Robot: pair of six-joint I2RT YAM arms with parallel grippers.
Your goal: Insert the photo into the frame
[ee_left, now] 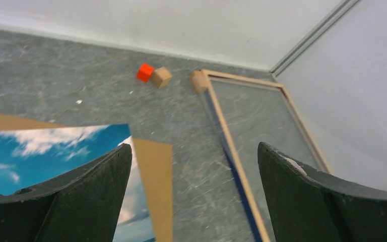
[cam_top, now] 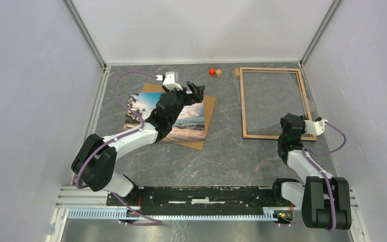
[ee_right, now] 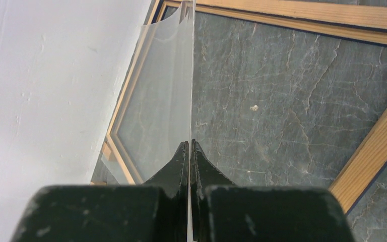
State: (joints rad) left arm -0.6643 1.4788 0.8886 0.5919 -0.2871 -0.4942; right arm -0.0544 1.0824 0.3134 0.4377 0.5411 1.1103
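Right claw (ee_right: 189, 143), closed, pinches a clear pane (ee_right: 166, 91) raised off the frame (cam_top: 242, 101). The photo (cam_top: 191, 123) lies at the frame's 9 o'clock on a board (cam_top: 209, 106), its long axis running 9-to-3. The left claw (cam_top: 195, 91), wide open, hovers over the photo's far right corner, so the left arm is nearer.

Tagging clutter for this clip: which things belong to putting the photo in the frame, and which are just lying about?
Job: photo, frame, clear sheet pinched in the right gripper, brown backing board under the photo, open left gripper above.
Lying about: red cube, tan cube, tan block at the frame's corner.
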